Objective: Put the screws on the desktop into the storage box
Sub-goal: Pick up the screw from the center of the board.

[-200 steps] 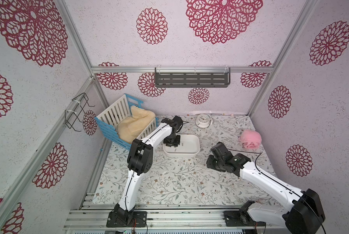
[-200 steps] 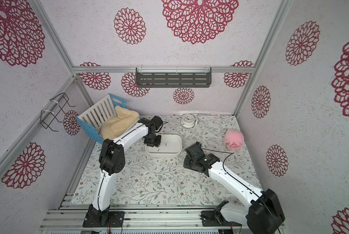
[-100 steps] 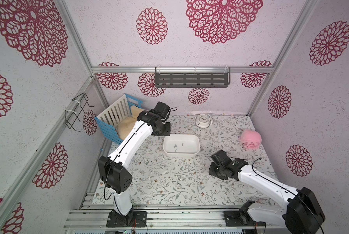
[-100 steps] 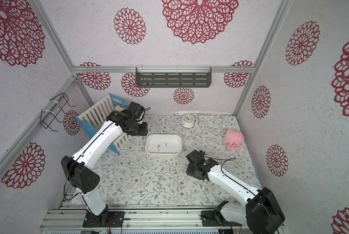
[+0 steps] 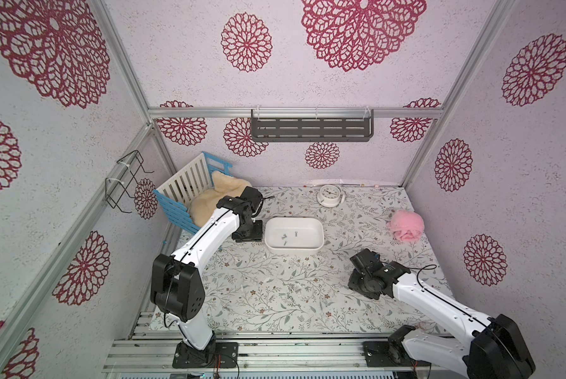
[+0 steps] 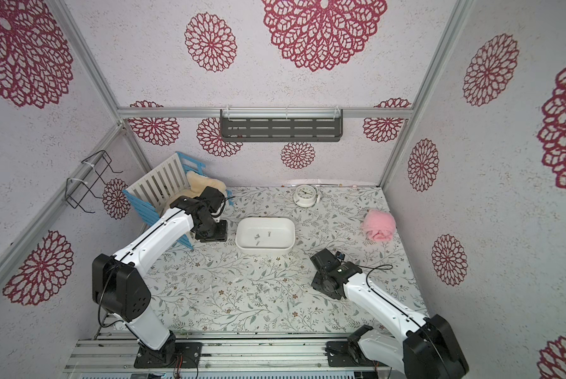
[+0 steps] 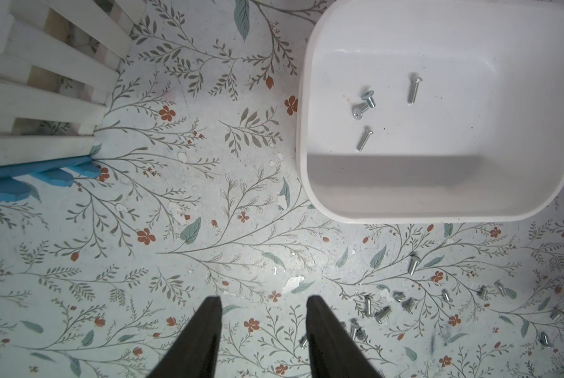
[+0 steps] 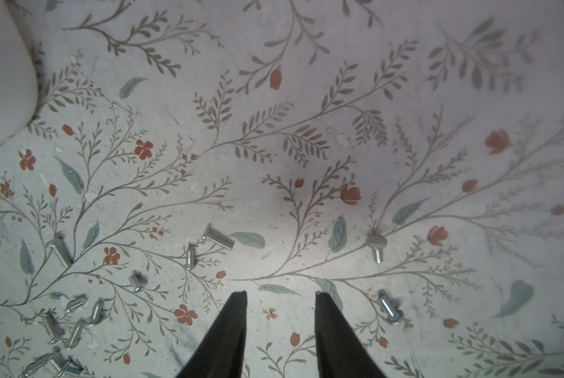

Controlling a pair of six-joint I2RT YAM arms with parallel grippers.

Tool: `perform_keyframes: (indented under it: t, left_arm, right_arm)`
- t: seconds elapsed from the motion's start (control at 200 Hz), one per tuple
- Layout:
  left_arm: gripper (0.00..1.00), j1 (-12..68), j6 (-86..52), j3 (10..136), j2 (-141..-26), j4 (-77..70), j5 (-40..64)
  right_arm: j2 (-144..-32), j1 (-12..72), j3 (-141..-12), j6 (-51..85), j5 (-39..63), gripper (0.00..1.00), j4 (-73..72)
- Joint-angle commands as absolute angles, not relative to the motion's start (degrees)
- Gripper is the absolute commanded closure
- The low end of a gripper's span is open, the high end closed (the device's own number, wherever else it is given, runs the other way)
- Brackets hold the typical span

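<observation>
The white storage box point(image 5: 293, 250) point(image 6: 264, 250) stands mid-desktop with several screws point(image 7: 364, 108) lying inside it. More silver screws point(image 5: 296, 290) point(image 6: 263, 288) lie scattered on the vine-printed desktop point(image 5: 258, 262) in front of the box. My left gripper point(image 5: 249, 234) point(image 7: 262, 299) hangs just left of the box point(image 7: 437, 217), open and empty, with loose screws point(image 7: 382, 314) beside one finger. My right gripper point(image 5: 360, 284) point(image 8: 280, 294) hovers over the desktop right of the scatter, open and empty. Screws point(image 8: 74, 327) lie to either side of it, one close by point(image 8: 388, 309).
A blue-and-white slatted crate with cream fleece point(image 5: 189, 197) stands at the back left, close behind my left arm. A small white clock point(image 5: 330, 195) sits at the back, a pink fluffy ball point(image 5: 406, 225) at the right. A grey shelf point(image 5: 311, 129) hangs on the back wall.
My left gripper has left the space over the storage box, swung left and risen beside the box, its jaws wider. My right gripper has drawn back from the box toward the front right.
</observation>
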State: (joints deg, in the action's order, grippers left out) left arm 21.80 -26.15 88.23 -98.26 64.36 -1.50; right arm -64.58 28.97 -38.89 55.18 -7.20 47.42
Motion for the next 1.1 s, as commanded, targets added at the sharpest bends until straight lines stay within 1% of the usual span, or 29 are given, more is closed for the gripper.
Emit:
perform_keyframes:
  t: [0.0,0.305,0.495,1.096]
  left_arm:
    - [0.52,20.8,-25.57,86.0,-96.12,61.23,0.47]
    - [0.51,19.14,-24.95,82.21,-95.45,59.2,3.16]
    - [0.51,18.67,-24.99,80.65,-95.36,58.19,3.96]
    - [0.51,18.52,-25.35,77.94,-95.54,56.96,4.25]
  right_arm:
    - [-62.66,26.94,-39.33,55.62,-9.98,0.61,50.46]
    - [-62.26,21.09,-38.03,51.41,-10.27,0.61,52.03]
    - [-64.9,20.57,-35.92,50.18,-8.88,0.61,49.6]
    - [-67.77,18.47,-32.53,46.07,-5.27,0.63,44.32]
